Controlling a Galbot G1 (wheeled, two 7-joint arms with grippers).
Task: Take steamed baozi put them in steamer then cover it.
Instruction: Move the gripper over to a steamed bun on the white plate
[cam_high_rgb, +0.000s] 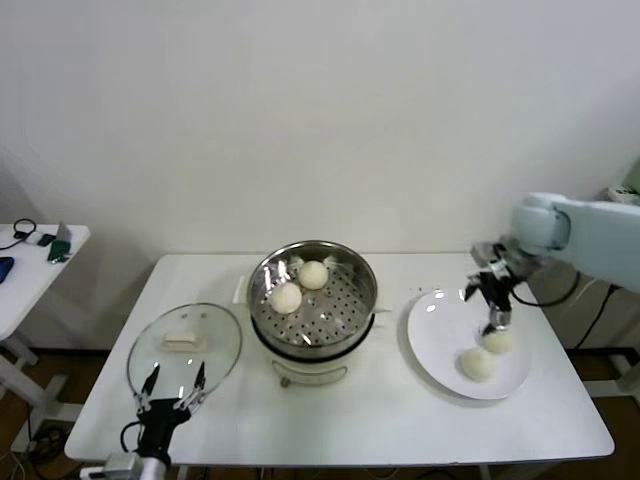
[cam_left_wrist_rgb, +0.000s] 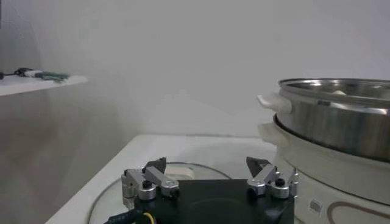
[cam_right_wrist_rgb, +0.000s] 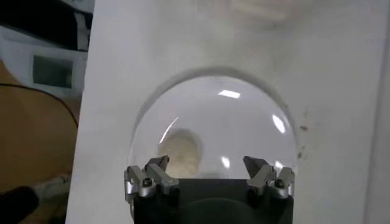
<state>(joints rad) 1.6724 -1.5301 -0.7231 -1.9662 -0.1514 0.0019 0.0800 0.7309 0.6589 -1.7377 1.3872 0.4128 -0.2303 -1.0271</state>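
Note:
The steamer (cam_high_rgb: 345, 300) stands mid-table on its white cooker base, with two baozi (cam_high_rgb: 313, 274) (cam_high_rgb: 286, 297) inside. Two more baozi (cam_high_rgb: 497, 341) (cam_high_rgb: 476, 364) lie on a white plate (cam_high_rgb: 440, 330) at the right. My right gripper (cam_high_rgb: 493, 318) hangs open and empty well above the plate. In the right wrist view my right gripper (cam_right_wrist_rgb: 207, 165) is open, with one baozi (cam_right_wrist_rgb: 181, 152) beside one finger. The glass cover (cam_high_rgb: 185, 345) lies flat at the front left. My left gripper (cam_high_rgb: 172, 385) is open and empty at its near edge. It is also open in the left wrist view (cam_left_wrist_rgb: 207, 164).
The steamer wall (cam_left_wrist_rgb: 341, 115) rises well to the right of my left gripper. A small white side table (cam_high_rgb: 30, 260) with a few items stands off to the left. Cables and equipment sit past the table's right edge (cam_high_rgb: 600, 300).

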